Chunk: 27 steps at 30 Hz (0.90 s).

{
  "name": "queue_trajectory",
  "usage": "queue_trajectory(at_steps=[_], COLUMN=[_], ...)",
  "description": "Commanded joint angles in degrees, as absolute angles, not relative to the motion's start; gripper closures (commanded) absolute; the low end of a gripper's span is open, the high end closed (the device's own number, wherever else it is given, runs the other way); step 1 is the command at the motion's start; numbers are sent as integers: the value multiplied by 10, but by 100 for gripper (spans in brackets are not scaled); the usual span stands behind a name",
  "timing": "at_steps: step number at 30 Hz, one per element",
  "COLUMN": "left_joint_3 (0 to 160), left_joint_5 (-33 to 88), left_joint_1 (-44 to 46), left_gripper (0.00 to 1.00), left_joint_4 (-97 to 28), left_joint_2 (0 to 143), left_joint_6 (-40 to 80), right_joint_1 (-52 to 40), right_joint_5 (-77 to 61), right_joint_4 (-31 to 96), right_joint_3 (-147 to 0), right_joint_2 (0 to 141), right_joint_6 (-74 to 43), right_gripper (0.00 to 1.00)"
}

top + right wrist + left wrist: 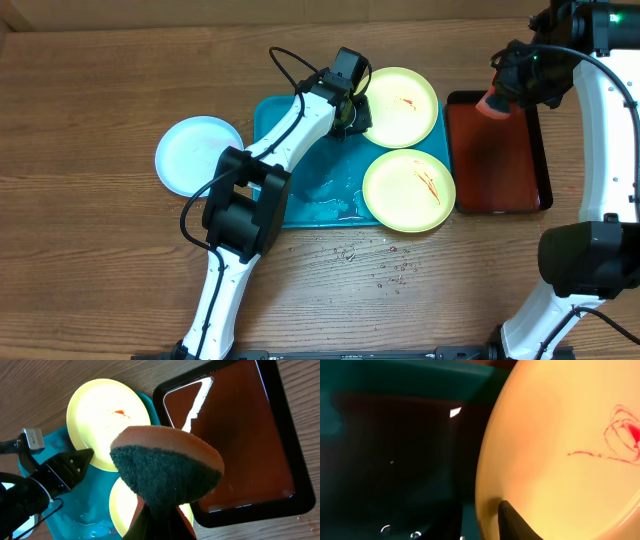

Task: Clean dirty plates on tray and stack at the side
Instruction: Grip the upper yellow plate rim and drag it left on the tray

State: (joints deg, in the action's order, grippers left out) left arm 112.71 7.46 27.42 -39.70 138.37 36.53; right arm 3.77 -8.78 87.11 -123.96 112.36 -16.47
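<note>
The left gripper (354,107) met the rim of the rear plate (405,100), presumably to steady it, closure indeterminable; the right gripper (160,520) clamped a sponge (167,467) aloft for scrubbing.

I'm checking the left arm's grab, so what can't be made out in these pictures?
Whether the left gripper holds the far yellow plate: overhead, the arm's wrist covers the fingers; left wrist shows two fingertips, cut by the bottom edge.
The near yellow plate: right wrist, mostly behind the sponge.
The right gripper: right wrist, fingers largely behind the sponge.
The white plate: overhead, too small to judge smears; right wrist, only partly in view.
</note>
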Motion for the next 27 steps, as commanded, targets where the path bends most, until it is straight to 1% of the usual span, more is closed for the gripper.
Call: queue_trajectory(at_steps=[1, 2, 4, 5, 12, 17, 21, 27], left_joint_3=[1134, 1134, 1134, 1134, 1158, 1221, 1291, 1342], left_joint_5=[68, 68, 69, 69, 73, 71, 70, 69], left_joint_1=[277, 276, 273, 270, 243, 203, 175, 150], left_gripper=[77, 84, 94, 96, 96, 96, 96, 96], left_joint_4=[-380, -368, -354, -349, -369, -415, -507, -706], left_joint_2=[1402, 1402, 1401, 1401, 1395, 1378, 1363, 1353], left_joint_6=[373, 373, 373, 373, 331, 289, 215, 72], right_joint_1=[39, 39, 39, 39, 39, 39, 39, 38], right_joint_5=[-91, -91, -91, -91, -91, -91, -91, -91], right_joint_4=[875, 876, 878, 878, 877, 876, 876, 873], right_joint_3=[-1244, -1244, -1244, -1244, -1244, -1244, -1244, -1244], right_joint_2=[1114, 1114, 1114, 1114, 1114, 1114, 1114, 1114], right_joint_6=[-163, -163, -162, -162, -162, -160, -160, -160], right_gripper=[96, 96, 96, 95, 96, 96, 96, 96])
